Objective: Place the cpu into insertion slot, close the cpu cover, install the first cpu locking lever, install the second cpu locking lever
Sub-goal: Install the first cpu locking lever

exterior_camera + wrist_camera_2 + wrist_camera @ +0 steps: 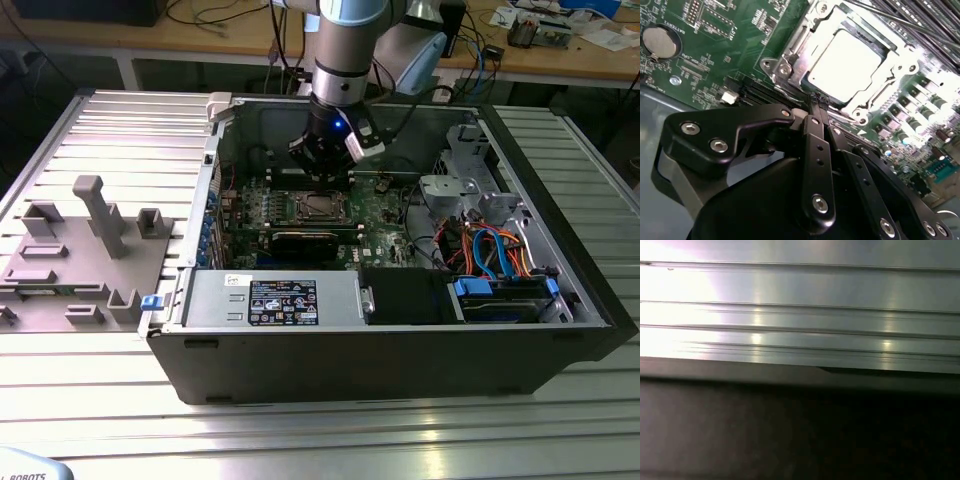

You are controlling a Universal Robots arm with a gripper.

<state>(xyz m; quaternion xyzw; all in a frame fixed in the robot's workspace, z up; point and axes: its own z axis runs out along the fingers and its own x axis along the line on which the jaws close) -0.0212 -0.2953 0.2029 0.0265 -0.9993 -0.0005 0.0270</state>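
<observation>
The cpu (847,62) lies flat in the insertion slot (879,46), its silvery top glaring under the light. The cpu cover (799,46), a metal frame with a central window, lies down around it. My gripper (817,100) is shut, its black fingertips pressed together just off the edge of the socket frame, with nothing visible between them. In the exterior view the gripper (322,168) hangs inside the open computer case, just behind the socket with the cpu (313,207).
The green motherboard (715,55) carries a coin battery (660,41) and long memory slots (920,25). A grey drive cage (455,190), coloured cables (490,245) and the power supply (270,300) crowd the case. A grey fixture (90,250) stands at the exterior view's left.
</observation>
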